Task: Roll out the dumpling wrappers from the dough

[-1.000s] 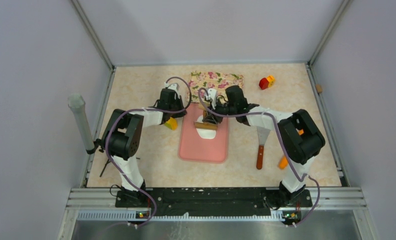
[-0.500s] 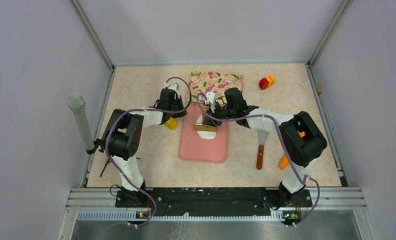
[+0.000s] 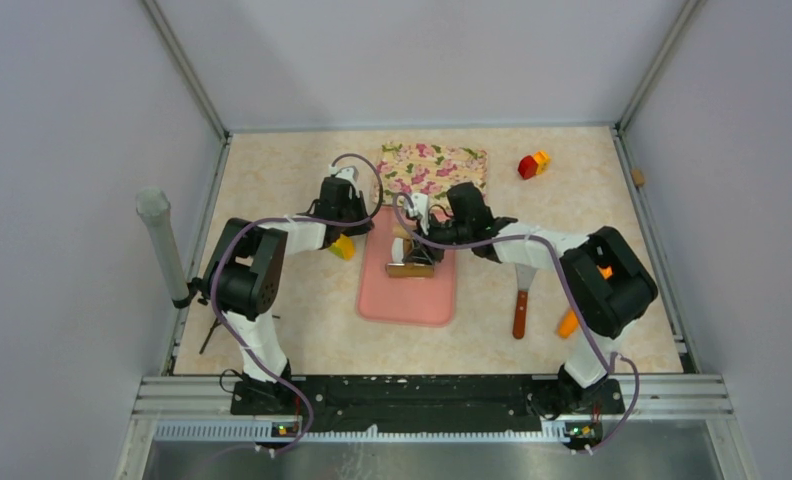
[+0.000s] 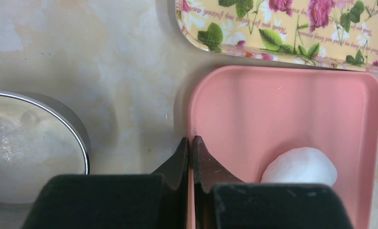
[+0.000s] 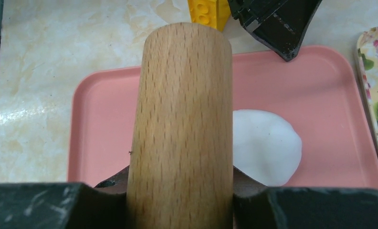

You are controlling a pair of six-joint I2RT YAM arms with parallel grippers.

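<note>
A flattened white dough lies on the pink mat, partly under a wooden rolling pin. My right gripper is shut on the pin, which lies across the mat just nearer than the dough. My left gripper is shut on the mat's left edge, left of the dough. From above, the left gripper sits at the mat's far left corner. No dumpling wrappers are in view.
A floral tray lies behind the mat. A metal ring and a yellow brick are left of the mat. A spatula and an orange piece lie to the right, a red-yellow block at the far right.
My right gripper has drawn the rolling pin towards the near side of the mat, over the dough, which now shows behind the pin. The left arm has not moved.
</note>
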